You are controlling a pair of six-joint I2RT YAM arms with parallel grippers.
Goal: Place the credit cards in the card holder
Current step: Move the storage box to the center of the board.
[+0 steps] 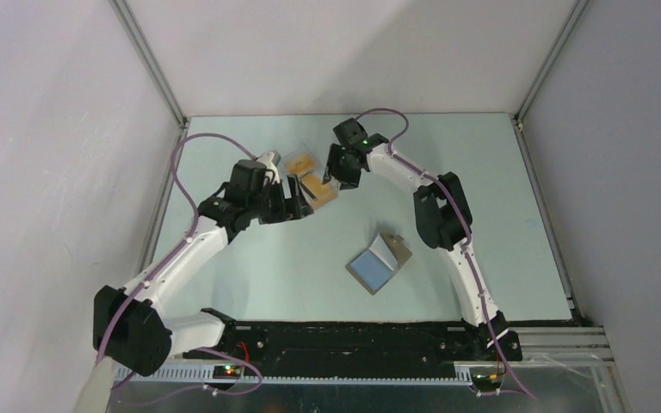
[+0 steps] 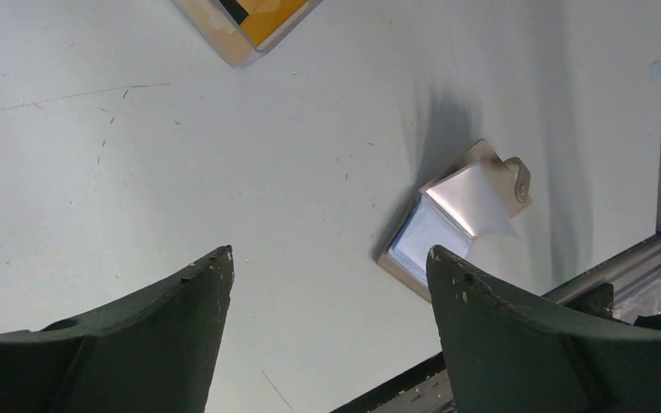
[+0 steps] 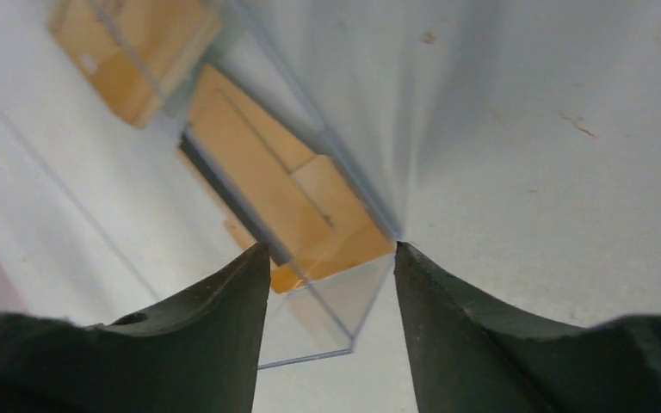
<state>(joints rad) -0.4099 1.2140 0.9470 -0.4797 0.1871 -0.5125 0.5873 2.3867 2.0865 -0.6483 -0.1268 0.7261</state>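
Two orange-gold stacks show on my overhead feed, both in the upper middle of the frame between the arms. On the right wrist feed the nearer credit cards [image 3: 258, 172] lie inside a clear plastic box [image 3: 336, 310], running from centre frame toward the lower middle. A second orange stack [image 3: 129, 43] sits at the upper left behind clear plastic.

The right gripper [image 3: 327, 249] has its fingers apart with the near end of the box between them. One fingertip is right at the box's corner, but I cannot tell whether they are pressing on it.

The left gripper [image 2: 329, 251] stands wide open with only bare table [image 2: 138, 172] between its fingers. A corner of the box with an orange card shows at the top of that view.

The card holder [image 1: 380, 262] lies on the table, lying open with a light flap raised, right of centre on the overhead feed. It is well apart from the box and from both grippers.
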